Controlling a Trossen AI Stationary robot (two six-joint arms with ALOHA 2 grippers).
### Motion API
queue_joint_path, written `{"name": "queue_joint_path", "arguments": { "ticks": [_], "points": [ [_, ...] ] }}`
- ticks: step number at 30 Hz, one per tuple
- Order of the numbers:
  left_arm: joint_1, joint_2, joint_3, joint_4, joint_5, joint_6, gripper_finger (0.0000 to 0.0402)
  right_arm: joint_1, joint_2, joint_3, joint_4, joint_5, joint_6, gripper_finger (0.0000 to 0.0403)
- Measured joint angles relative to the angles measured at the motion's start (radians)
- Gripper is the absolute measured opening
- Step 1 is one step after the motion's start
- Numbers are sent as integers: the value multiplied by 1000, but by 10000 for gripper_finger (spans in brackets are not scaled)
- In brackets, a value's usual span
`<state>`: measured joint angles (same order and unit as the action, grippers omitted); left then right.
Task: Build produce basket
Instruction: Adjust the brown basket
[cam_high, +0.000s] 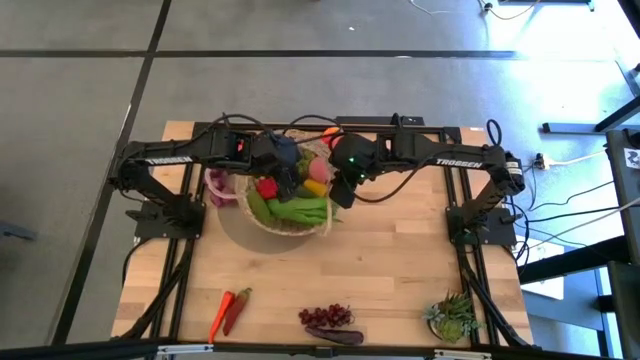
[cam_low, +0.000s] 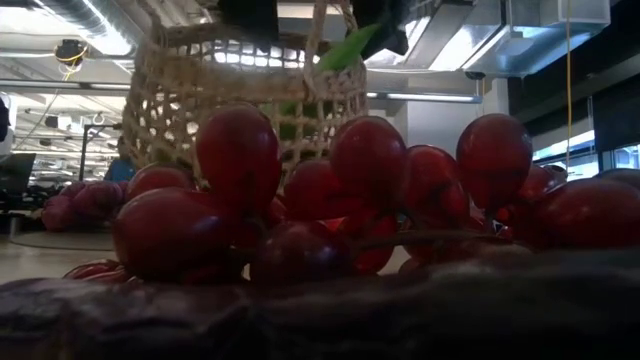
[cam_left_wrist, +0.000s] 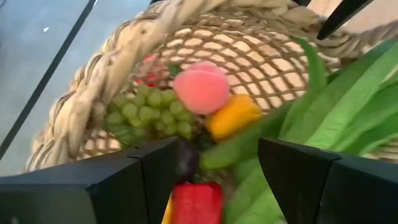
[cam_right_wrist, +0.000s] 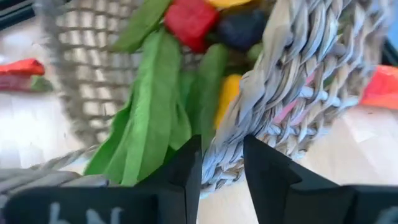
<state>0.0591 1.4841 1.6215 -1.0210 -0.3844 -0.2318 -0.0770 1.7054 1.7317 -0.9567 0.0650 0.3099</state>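
The tan wicker basket (cam_high: 285, 222) stands mid-table and shows behind the grapes in the low view (cam_low: 250, 100). In it lie a red pepper (cam_high: 267, 187), green leafy stalks (cam_high: 305, 210), a yellow piece (cam_left_wrist: 233, 115), a pink fruit (cam_left_wrist: 200, 87) and green grapes (cam_left_wrist: 149, 112). My left gripper (cam_left_wrist: 217, 168) hangs open over this produce. My right gripper (cam_right_wrist: 222, 168) is at the basket's right rim (cam_right_wrist: 261, 106), its fingers a little apart, with the braided rim showing in the gap. My right gripper comes at the basket's rim (cam_right_wrist: 227, 152) slanting down from the table's right side, one finger on each side of the braid. Whether the fingers touch it, I cannot tell.
Near the front edge lie red chillies (cam_high: 230, 310), purple grapes (cam_high: 325, 315) and a dark aubergine (cam_high: 335, 335). A spiky potted plant (cam_high: 455, 315) stands front right. A purple piece (cam_high: 215, 185) lies left of the basket, an orange one (cam_high: 330, 130) behind it.
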Motion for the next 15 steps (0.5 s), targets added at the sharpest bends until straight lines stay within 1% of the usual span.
{"name": "queue_joint_path", "arguments": {
  "ticks": [3,6,8,11,15],
  "points": [
    [0,0,0,1,3,-9,211,-7,0,0,-23,-52,-3,91],
    [0,0,0,3,3,-28,211,-8,0,-1,-27,-55,-6,69],
    [0,0,0,3,3,-29,211,-8,0,-3,-29,-56,-6,61],
    [-1,0,0,1,24,-33,211,-8,0,-3,-31,-60,-8,60],
    [-1,1,0,1,44,-62,211,-8,0,-3,-46,-60,-57,77]
  ]
}}
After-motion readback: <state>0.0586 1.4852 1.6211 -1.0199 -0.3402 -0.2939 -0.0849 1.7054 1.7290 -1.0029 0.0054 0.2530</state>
